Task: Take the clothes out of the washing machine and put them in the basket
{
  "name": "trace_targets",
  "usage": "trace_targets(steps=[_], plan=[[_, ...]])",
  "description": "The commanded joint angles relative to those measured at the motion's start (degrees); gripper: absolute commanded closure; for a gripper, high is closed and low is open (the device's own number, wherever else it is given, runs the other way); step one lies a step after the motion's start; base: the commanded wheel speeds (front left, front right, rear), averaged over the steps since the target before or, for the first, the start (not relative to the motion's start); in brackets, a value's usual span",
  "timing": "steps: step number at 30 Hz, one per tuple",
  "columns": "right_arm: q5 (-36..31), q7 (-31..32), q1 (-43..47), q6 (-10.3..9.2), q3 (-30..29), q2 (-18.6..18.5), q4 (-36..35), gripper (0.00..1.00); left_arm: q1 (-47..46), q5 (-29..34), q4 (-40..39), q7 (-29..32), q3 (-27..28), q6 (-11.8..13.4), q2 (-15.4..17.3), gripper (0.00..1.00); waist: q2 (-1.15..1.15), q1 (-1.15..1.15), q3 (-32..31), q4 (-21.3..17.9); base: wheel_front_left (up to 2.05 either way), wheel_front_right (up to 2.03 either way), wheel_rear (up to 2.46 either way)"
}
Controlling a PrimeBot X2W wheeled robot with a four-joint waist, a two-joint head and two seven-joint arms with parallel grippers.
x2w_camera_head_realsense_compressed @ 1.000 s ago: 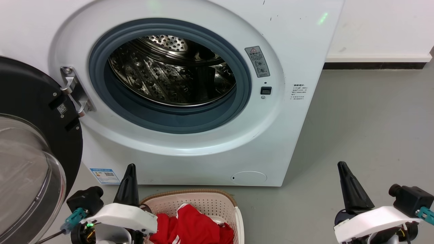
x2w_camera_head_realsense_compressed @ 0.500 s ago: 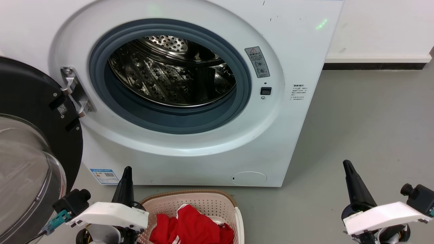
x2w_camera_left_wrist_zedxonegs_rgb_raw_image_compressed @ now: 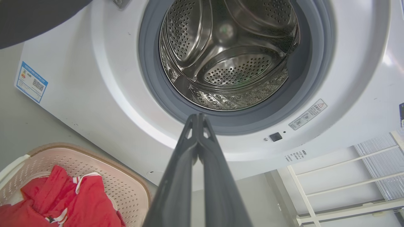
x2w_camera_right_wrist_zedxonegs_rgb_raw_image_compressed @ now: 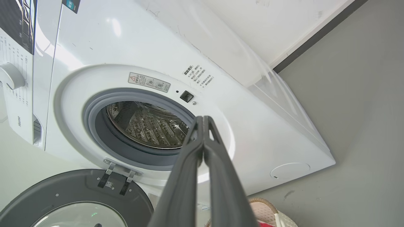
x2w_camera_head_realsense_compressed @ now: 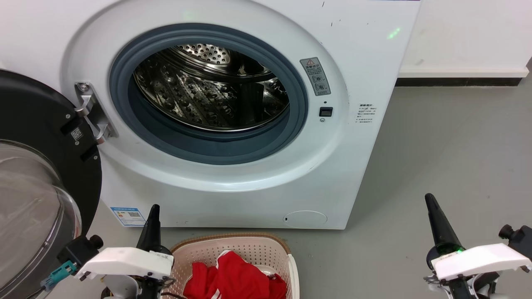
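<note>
Red clothes (x2w_camera_head_realsense_compressed: 232, 276) lie in the basket (x2w_camera_head_realsense_compressed: 258, 249) before the washing machine (x2w_camera_head_realsense_compressed: 353, 166), whose steel drum (x2w_camera_head_realsense_compressed: 199, 95) looks empty, so the task appears complete; left hand (x2w_camera_head_realsense_compressed: 154, 209) and right hand (x2w_camera_head_realsense_compressed: 429, 199) are clenched on nothing.

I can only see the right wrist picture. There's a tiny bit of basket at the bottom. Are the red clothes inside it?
Observer: Yes. In the head view the red clothes lie inside the basket, on the floor in front of the washing machine.
Operator: Is the drum empty? I just see part of it.
Observer: The left wrist view looks deep into the drum, and its steel back and floor are bare.
Operator: Is the other gripper holding something?
Observer: No. The left gripper is shut on nothing, to the left of the basket.
</note>
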Motion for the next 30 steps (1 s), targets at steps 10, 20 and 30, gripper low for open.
trace_targets(steps=[10,20,30], plan=[[7.9,1.2,-2.1,0.00,-0.9,-0.4,0.8,1.00,-1.7,-7.5,-0.1,1.9,1.4,-1.2,-0.1,1.00,0.00,-0.01,-0.1,0.0,0.00,0.00,0.00],[14.1,2.2,-2.6,0.00,-1.5,-0.4,1.9,1.00,-1.8,-13.4,0.2,3.5,2.4,-2.0,-0.3,1.00,0.00,-0.01,-0.2,0.0,0.00,0.00,0.00],[19.8,3.1,-3.2,0.00,-2.2,-0.4,2.9,1.00,-2.0,-18.9,0.5,4.9,3.3,-2.5,-0.5,1.00,0.00,-0.01,-0.2,0.1,0.00,0.00,0.00]])
